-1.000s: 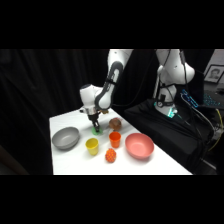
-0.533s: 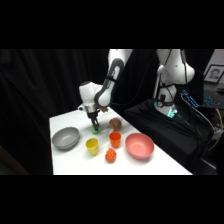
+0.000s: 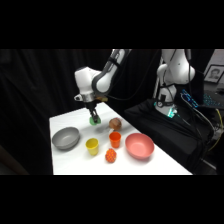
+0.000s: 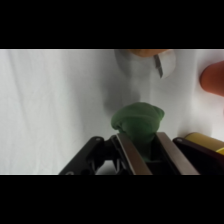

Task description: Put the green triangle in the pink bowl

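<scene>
The green triangle [image 3: 94,120] is pinched between my gripper's [image 3: 93,116] fingers, just above the white table [image 3: 65,122] near its far edge. In the wrist view the green triangle [image 4: 138,121] fills the gap between the two fingers [image 4: 129,152], and its shadow falls on the table behind it. My gripper [image 4: 143,138] is shut on it. The pink bowl [image 3: 139,146] stands upright at the table's right side, well to the right of my gripper and nearer the front, with nothing in it.
A grey bowl [image 3: 66,138] sits at the left. A yellow cup [image 3: 92,146], an orange cup [image 3: 115,139] and an orange bumpy ball [image 3: 110,156] stand between my gripper and the pink bowl. A brown round object [image 3: 115,123] lies just right of my gripper.
My gripper has risen a little with the green triangle held in it. The other objects have not moved.
</scene>
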